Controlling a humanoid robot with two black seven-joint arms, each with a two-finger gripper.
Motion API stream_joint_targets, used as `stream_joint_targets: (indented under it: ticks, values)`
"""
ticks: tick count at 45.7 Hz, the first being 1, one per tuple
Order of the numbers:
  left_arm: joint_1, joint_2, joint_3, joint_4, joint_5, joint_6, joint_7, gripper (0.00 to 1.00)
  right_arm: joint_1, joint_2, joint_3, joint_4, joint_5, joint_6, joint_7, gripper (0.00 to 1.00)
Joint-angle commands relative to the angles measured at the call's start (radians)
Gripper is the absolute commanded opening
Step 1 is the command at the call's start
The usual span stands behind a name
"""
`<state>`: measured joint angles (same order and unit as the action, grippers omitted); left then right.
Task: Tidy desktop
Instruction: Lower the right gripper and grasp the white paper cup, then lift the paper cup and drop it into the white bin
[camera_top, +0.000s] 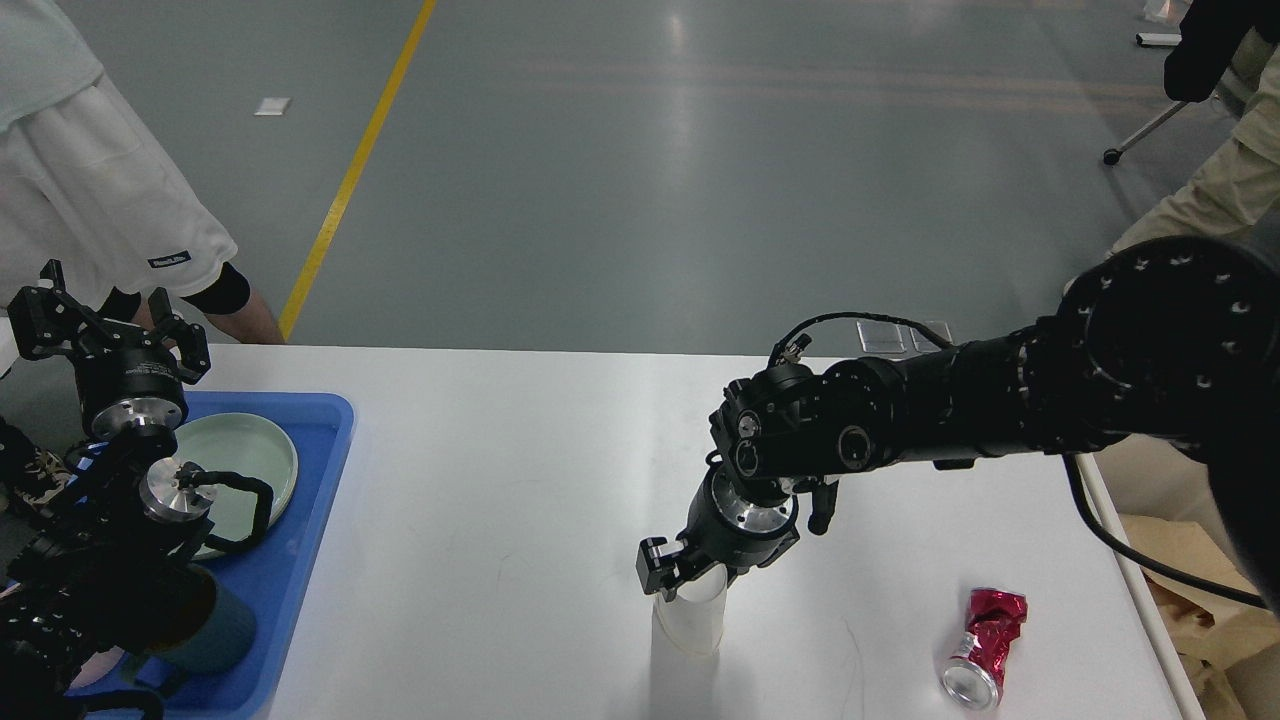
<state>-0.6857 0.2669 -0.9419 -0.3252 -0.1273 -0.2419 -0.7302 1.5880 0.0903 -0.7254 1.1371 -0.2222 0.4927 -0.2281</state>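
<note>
Right gripper (685, 578) pinches the rim of the translucent cup (688, 622), which stands upright near the front edge of the desktop (500, 480). Left gripper (105, 330) hangs spread above the blue tray (310, 500). I should lift straight up, gently: thin plastic buckles. Crushed can (985, 645) waits.

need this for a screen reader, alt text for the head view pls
The right gripper closes around the rim of a clear plastic cup standing on the white desktop, with a crushed red can nearby. At left, a blue tray holds a green plate.
</note>
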Motion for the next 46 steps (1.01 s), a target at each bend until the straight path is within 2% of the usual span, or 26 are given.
stream_joint_targets:
  ticks: [1,11,21,30,35,39,44,46]
  values:
    - [0.0,0.0,0.0,0.0,0.0,0.001,0.0,0.96,0.065,-0.066,0.012,0.035,0.004,0.024,0.0,0.05]
    - [0.0,0.0,0.0,0.0,0.0,0.0,0.0,0.96,0.262,-0.292,0.021,0.125,0.01,0.095,0.003,0.05]
    - [0.0,0.0,0.0,0.0,0.0,0.0,0.0,0.96,0.394,-0.55,0.024,0.119,0.009,0.141,0.003,0.06]
    - [0.0,0.0,0.0,0.0,0.0,0.0,0.0,0.96,0.386,-0.771,0.003,0.047,-0.002,0.13,0.003,0.06]
    - [0.0,0.0,0.0,0.0,0.0,0.0,0.0,0.96,0.334,-0.871,-0.068,-0.016,-0.008,0.121,0.003,0.06]
    - [0.0,0.0,0.0,0.0,0.0,0.0,0.0,0.96,0.27,-0.92,-0.124,-0.079,-0.003,0.061,0.003,0.06]
    - [0.0,0.0,0.0,0.0,0.0,0.001,0.0,0.96,0.11,-0.972,-0.149,-0.12,-0.003,-0.115,0.004,0.08]
    - [0.0,0.0,0.0,0.0,0.0,0.0,0.0,0.96,0.029,-0.985,-0.135,-0.137,-0.003,-0.198,0.004,0.14]
